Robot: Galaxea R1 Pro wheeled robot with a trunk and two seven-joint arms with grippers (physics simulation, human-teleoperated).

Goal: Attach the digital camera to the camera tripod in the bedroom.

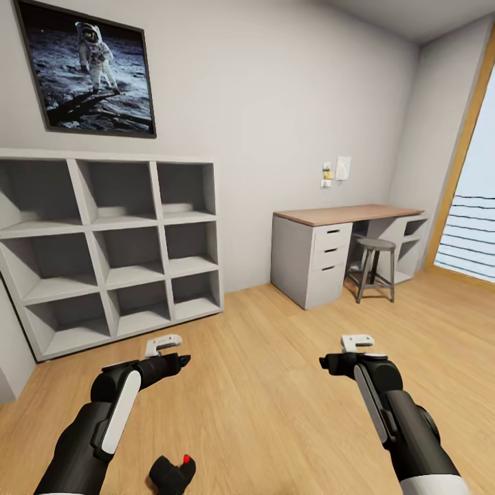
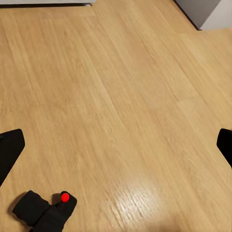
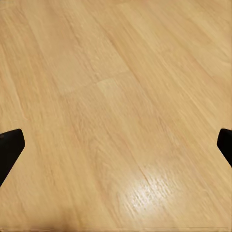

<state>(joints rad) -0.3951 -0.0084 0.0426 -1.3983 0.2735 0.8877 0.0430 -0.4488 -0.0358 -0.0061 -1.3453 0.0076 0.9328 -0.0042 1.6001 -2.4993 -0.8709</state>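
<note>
The digital camera [image 1: 172,474] is small and black with a red round button, and it lies on the light wood floor close in front of me, between my arms and nearer the left one. In the left wrist view the digital camera [image 2: 46,210] sits on the floor below my left gripper [image 2: 116,145], apart from its black fingers [image 2: 9,150]. My left gripper [image 1: 177,357] hangs open above the floor. My right gripper [image 1: 330,361] is also open over bare boards, as my right gripper [image 3: 116,145] shows in its wrist view. The camera tripod is out of view.
White cubby shelves [image 1: 110,240] stand against the wall at left under an astronaut poster [image 1: 86,65]. A desk [image 1: 344,214] with white drawers and a round stool [image 1: 376,265] stand at the back right. A tall window [image 1: 474,227] is at far right.
</note>
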